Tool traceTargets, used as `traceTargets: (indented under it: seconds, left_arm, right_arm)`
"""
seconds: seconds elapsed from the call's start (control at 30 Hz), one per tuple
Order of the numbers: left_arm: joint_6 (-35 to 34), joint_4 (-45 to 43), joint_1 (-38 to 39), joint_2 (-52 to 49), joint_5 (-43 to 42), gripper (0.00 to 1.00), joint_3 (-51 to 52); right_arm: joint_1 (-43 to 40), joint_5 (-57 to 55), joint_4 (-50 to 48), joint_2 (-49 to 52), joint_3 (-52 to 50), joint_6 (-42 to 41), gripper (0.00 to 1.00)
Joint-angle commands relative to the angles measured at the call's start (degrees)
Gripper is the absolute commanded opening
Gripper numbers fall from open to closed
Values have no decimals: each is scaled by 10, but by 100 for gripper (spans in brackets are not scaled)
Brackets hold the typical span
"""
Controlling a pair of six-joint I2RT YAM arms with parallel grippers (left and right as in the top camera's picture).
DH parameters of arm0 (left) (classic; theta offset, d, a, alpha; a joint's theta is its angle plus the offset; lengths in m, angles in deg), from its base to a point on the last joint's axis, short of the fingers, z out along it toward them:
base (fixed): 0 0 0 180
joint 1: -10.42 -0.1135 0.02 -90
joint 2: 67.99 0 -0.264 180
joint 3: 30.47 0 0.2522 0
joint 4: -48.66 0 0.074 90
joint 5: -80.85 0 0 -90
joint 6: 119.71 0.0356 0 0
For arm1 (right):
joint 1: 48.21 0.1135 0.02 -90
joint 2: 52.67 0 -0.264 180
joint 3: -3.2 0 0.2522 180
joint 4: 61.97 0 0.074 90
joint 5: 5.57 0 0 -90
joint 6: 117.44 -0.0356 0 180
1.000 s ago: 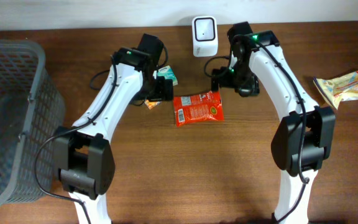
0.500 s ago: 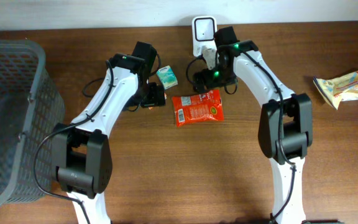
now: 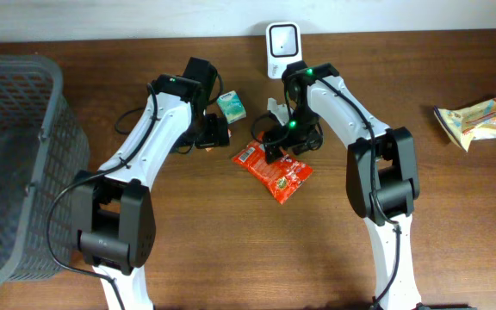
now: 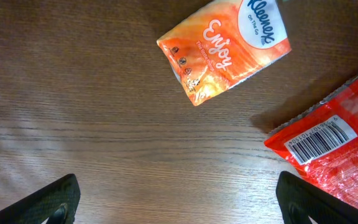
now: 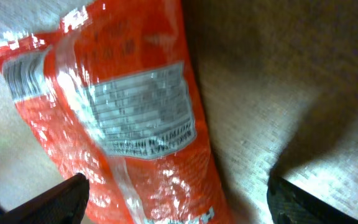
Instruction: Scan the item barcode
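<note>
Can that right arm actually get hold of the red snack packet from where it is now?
Probably yes. The right gripper hangs open directly above the red snack packet, which lies on the table with nothing covering it or standing in the way.

Left arm (image 3: 158,129) and right arm (image 3: 343,99) are leaning inward; left fingers (image 4: 58,202) and right fingers (image 5: 61,196) are standing wide apart, pointing downward.
</note>
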Motion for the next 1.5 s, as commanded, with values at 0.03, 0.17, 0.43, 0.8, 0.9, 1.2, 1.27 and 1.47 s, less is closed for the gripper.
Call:
traceTargets:
  seconds: [0.03,0.17,0.43,0.8,0.9,1.2,1.27,1.47]
  left_arm:
    - [-5,3,1,16,4,99,4]
    - [-5,5,1,16,4,99,4]
    - [-5,5,1,16,4,99,4]
    - [-5,3,1,16,4,99,4]
    - [-5,2,1,16,4,99,4]
    - [-5,17,1,16,4,99,4]
    - [-5,18,1,16,4,99,4]
    - [-5,19,1,16,4,99,5]
  right_arm:
    - [4,58,-47,-1,-46,9,92]
    - [5,93,-57,0,-88,7,70]
    - [-17,88,24,-9,4,-43,4]
    - [-40,-436,239,-16,234,-344,4]
    - [-39,-478,206,-13,145,-366,4]
    - [42,-361,104,-12,91,-375,21]
    - [74,-311,78,-12,90,-375,21]
    - [101,-293,125,-14,171,-374,52]
